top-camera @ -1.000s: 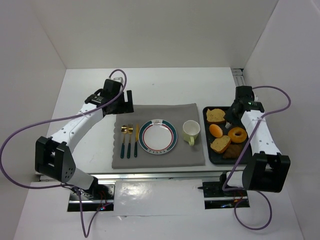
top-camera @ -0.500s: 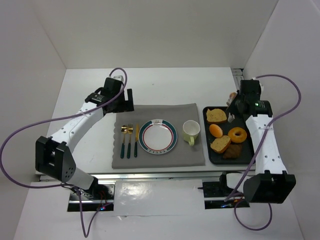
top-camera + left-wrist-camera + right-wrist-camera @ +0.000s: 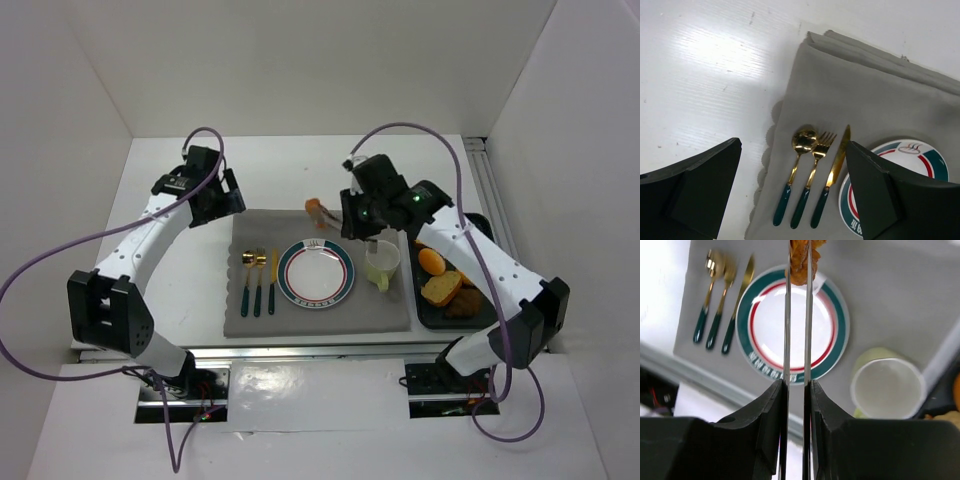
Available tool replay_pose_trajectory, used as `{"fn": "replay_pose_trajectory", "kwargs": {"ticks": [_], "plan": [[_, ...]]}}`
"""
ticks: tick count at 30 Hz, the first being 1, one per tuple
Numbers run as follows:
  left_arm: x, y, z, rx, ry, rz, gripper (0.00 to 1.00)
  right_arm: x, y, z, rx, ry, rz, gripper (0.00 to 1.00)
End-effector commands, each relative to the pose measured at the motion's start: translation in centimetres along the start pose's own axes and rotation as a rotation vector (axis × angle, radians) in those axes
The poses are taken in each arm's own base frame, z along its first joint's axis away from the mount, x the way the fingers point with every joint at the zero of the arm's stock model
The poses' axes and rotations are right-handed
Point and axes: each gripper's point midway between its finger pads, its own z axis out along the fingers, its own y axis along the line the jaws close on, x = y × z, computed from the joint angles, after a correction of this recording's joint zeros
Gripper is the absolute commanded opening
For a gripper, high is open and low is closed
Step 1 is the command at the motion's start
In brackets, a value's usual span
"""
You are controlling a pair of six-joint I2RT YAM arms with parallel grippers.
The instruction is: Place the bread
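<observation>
Two thin right fingers [image 3: 788,315] pinch a brown, crusty piece of bread [image 3: 801,257].
We see the right gripper [image 3: 322,211] holding it in the air, over the far rim of the white round plate with green and red rings [image 3: 838,335] on the grey cloth placemat [image 3: 300,318]. Our left gripper [image 3: 792,150] hangs wide open with nothing in it, above the placemat's left edge near the gold cutlery with dark green handles [image 3: 812,175].

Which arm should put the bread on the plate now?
Right. The right gripper holds the bread over the plate's far rim. The left gripper is open and empty, by the mat's far left corner.
</observation>
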Motion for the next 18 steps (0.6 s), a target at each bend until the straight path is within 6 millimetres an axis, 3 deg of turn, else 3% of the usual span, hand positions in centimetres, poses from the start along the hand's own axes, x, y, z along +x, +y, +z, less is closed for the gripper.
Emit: {"fn": "replay_pose_trajectory", "kwargs": {"ticks": [1, 4, 9, 10, 13, 18], "plan": [[-0.7, 0.6, -0.7, -0.008, -0.004, -0.054, 0.99, 2.8, 2.5, -0.8, -0.068, 0.086, -0.096, 0.23], [-1.0, 0.9, -0.9, -0.009, -0.013, -0.052, 0.99, 5.6, 4.2, -0.5, -0.101, 0.153, -0.132, 0.24], [-0.6, 0.9, -0.8, -0.004, 0.0, -0.041, 0.99, 9.4, 4.3, 0.4, -0.07, 0.243, -0.152, 0.36], [-0.5, 0.8, -0.8, 0.005, 0.005, -0.041, 0.99, 9.6, 4.6, 0.5, -0.079, 0.243, -0.161, 0.45], [0.1, 0.8, -0.4, 0.008, 0.019, -0.04, 0.99, 9.9, 4.5, 1.1, -0.075, 0.251, -0.162, 0.48], [0.3, 0.9, -0.5, 0.008, 0.019, -0.04, 0.99, 8.7, 5.2, 0.9, -0.078, 0.217, -0.179, 0.65]]}}
